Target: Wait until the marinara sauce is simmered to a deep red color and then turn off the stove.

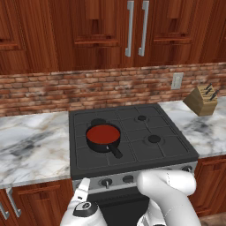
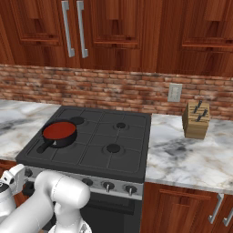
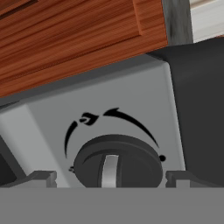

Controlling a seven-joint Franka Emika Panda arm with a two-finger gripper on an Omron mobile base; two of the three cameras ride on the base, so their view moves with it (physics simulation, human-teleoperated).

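Note:
The marinara sauce (image 1: 103, 133) (image 2: 59, 130) is a flat deep red disc in a small black saucepan (image 1: 105, 145) (image 2: 58, 141) on the front left burner of the stove (image 1: 137, 152) (image 2: 98, 152). My gripper (image 1: 84, 185) (image 2: 18, 175) is low at the left end of the stove's silver front strip. In the hand view a dark round knob (image 3: 116, 164) with a silver pointer bar sits very close. My gripper (image 3: 111, 178) stands open there, with one fingertip (image 3: 40, 177) on each side of the knob and nothing gripped.
More dark knobs (image 1: 128, 178) (image 2: 108, 185) line the front strip to the right. Marble counters flank the stove, and a wooden knife block (image 1: 201, 100) (image 2: 196, 119) stands on the right one. Wooden cabinet doors (image 3: 78, 35) sit beside the knob and above the brick backsplash.

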